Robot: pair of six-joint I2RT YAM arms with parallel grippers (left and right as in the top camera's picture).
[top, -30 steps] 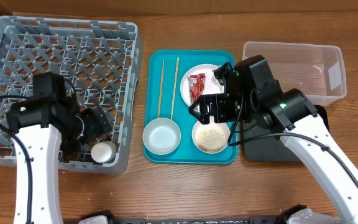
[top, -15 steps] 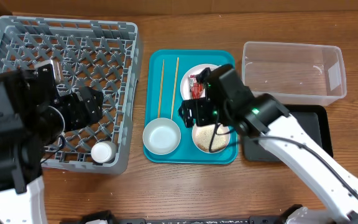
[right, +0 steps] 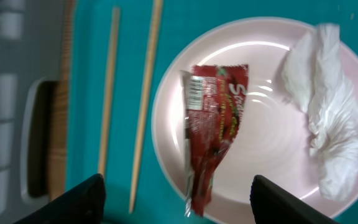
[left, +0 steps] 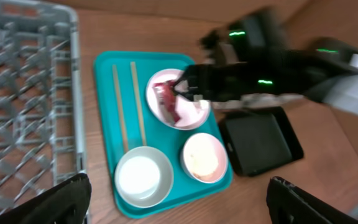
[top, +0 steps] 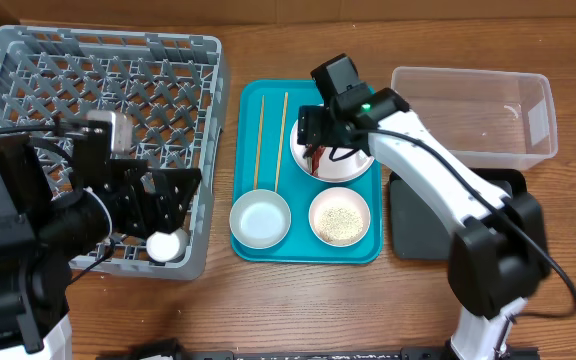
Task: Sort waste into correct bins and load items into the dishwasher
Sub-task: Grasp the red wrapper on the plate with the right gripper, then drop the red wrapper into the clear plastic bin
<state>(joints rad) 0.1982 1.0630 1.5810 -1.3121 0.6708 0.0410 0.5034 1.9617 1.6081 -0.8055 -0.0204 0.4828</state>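
Red wrapper (right: 213, 134) lengthwise on plate (right: 266, 155), parallel to chopsticks (right: 147, 93)

A wooden counter (top: 298, 300) carries four things. A large grey dish rack (top: 108, 38) sits at the left, reaching the left edge of the view. Just beside it, with a narrow strip of wood between them, lies a teal tray (top: 300, 228). At the right rear stands a clear plastic tub (top: 468, 72). A black tray (top: 418, 225) lies close in front of the tub, partly hidden.
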